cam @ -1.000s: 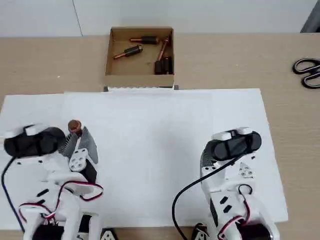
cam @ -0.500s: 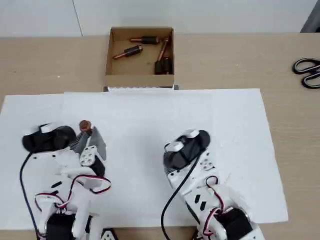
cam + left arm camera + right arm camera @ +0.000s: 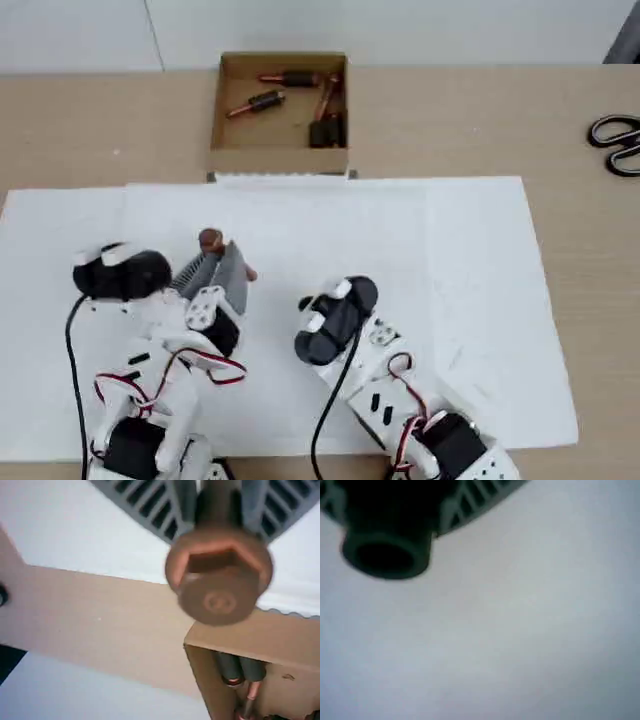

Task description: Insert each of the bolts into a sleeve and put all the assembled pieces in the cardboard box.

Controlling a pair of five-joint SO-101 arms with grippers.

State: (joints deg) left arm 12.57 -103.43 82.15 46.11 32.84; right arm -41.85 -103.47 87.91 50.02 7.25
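— Claws first: how many do we count, and what sits in each?

— Two. Our left claw (image 3: 222,258) is clamped on one copper bolt (image 3: 210,240). Its hex head sticks out past the fingertips and its shaft is pinched between the two ribbed fingers (image 3: 145,500). Our right claw (image 3: 395,505) is closed around one black sleeve (image 3: 387,550), whose open bore pokes out beyond the tips above the white sheet (image 3: 400,260).

— So one loose bolt and one loose sleeve. How do the claws stand to each other?

— The right claw hangs near the left one, on its right side. Bolt and sleeve are apart, not touching.

— And the cardboard box (image 3: 278,160)?

— One box, well ahead of the left claw, past the sheet's far edge on the table (image 3: 100,120). Among the assembled pieces (image 3: 257,102) inside we count three copper shafts. The dark sleeves in the box's right corner bunch together, so we cannot tell whether a fourth piece lies there.

— Anything else?

— One pair of scissors (image 3: 615,145), far off to the right claw's right.
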